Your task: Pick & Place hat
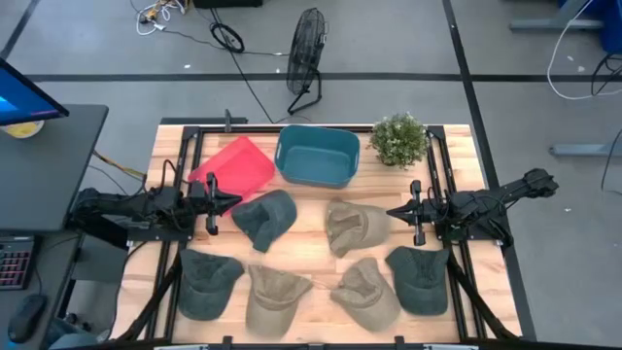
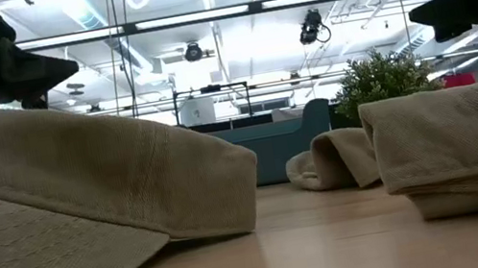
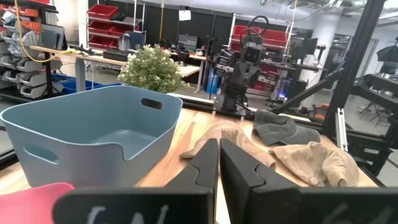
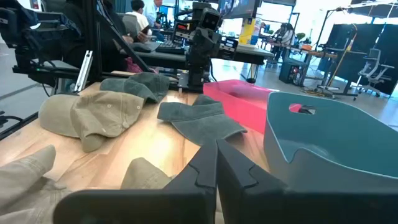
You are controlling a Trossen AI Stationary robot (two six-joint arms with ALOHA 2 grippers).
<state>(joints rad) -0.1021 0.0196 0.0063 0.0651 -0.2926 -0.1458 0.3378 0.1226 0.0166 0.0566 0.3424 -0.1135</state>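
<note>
**Six caps on the table, both arms waiting at the edges**

The dark grey cloth cap lies just inboard of the left gripper, whose fingers are pressed together; its brim runs diagonally toward the blue plastic tub. The right gripper, fingers likewise together, sits just beside a tan cotton cap. Count: three tan caps, three dark grey-green, one tub, one red bin, one potted plant. The left arm seems nearer the tub.

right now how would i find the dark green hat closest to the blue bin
Start at the blue bin at the table's back edge, beside the red bin. Just in front of it, toward the left gripper, lies a dark green hat. The other green hats sit in the front row.
</note>
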